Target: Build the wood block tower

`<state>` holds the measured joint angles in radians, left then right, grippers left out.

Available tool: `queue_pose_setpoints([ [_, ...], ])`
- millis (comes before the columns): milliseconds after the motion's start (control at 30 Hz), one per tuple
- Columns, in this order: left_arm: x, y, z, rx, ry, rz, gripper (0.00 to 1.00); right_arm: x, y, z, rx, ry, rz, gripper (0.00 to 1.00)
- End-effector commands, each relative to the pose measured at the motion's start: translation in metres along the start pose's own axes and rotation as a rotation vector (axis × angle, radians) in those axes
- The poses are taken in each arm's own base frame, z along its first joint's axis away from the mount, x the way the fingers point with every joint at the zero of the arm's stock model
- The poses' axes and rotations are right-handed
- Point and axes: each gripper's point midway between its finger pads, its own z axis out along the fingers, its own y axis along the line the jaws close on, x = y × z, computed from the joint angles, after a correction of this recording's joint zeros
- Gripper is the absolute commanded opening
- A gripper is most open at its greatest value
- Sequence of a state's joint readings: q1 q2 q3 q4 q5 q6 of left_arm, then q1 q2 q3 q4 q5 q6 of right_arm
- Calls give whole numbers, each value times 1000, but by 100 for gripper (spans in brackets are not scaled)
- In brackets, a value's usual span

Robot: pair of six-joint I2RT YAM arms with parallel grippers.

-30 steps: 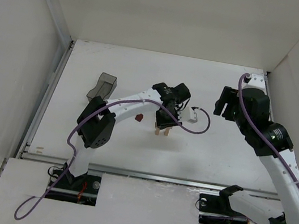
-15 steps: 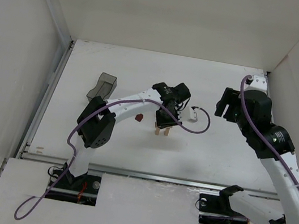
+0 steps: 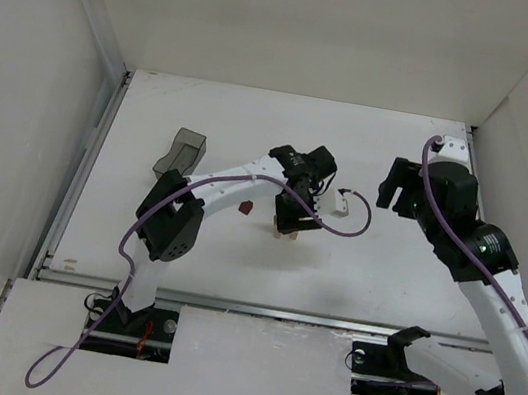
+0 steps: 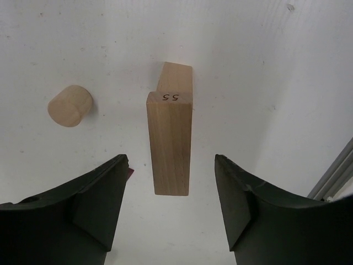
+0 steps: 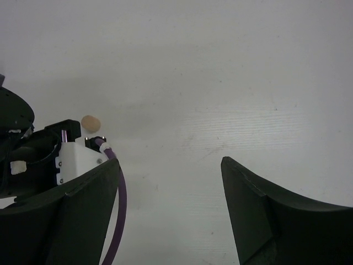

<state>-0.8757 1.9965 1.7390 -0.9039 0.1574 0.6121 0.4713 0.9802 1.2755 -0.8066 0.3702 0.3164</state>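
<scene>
My left gripper (image 4: 171, 160) is open, and a long pale wood block (image 4: 170, 143) marked 55 sits between its jaws, touching neither. Right behind it shows part of a second pale block (image 4: 176, 77). A pale round piece (image 4: 69, 105) stands to the left. A sliver of the dark red cube (image 4: 130, 174) peeks past the left finger. From above, the left gripper (image 3: 292, 210) hangs over the pale blocks (image 3: 282, 231) and hides most of them, with the red cube (image 3: 245, 208) just left. My right gripper (image 3: 403, 185) is open and holds nothing, well to the right.
A grey tray (image 3: 182, 153) sits at the left, behind the left arm. A purple cable (image 3: 345, 226) loops right of the left wrist. In the right wrist view the right gripper (image 5: 170, 161) looks at the left wrist (image 5: 71, 154) and the round piece (image 5: 90, 122). White walls enclose the table.
The left gripper's jaws have opened and let go of the pale block. The right arm has shifted slightly.
</scene>
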Motion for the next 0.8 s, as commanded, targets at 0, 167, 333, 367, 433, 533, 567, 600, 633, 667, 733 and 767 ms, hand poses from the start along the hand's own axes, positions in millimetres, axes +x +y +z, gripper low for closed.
queue_pose_setpoints([
  [0, -15, 1, -22, -10, -50, 23, 62, -10, 7, -2, -41, -36, 12, 80],
  [167, -32, 10, -63, -70, -142, 17, 62, -15, 11, -1, -54, -45, 27, 80],
  [333, -30, 28, -110, -185, -276, -72, 65, -34, 20, -1, -75, -70, 47, 81],
  [367, -25, 34, -116, -219, -288, -97, 65, -38, 27, 1, -99, -72, 49, 83],
  [433, -11, 43, -117, -269, -305, -157, 66, -49, 39, 5, -133, -70, 50, 83],
  [533, 19, 64, -135, -356, -355, -286, 72, -50, 74, 34, -222, 23, 28, 83],
  [567, 33, 74, -147, -394, -372, -323, 74, -39, 84, 56, -226, 84, 28, 81],
  [600, 41, 79, -149, -408, -377, -353, 76, -34, 91, 63, -241, 113, 54, 81],
  [633, 50, 83, -147, -412, -363, -373, 76, -32, 97, 71, -247, 124, 73, 80],
  [667, 59, 85, -147, -417, -358, -402, 77, -31, 102, 78, -254, 131, 94, 78],
  [733, 84, 97, -143, -432, -327, -474, 77, -18, 123, 97, -280, 169, 143, 74],
  [767, 94, 99, -136, -430, -315, -520, 77, -9, 134, 102, -293, 190, 141, 73],
])
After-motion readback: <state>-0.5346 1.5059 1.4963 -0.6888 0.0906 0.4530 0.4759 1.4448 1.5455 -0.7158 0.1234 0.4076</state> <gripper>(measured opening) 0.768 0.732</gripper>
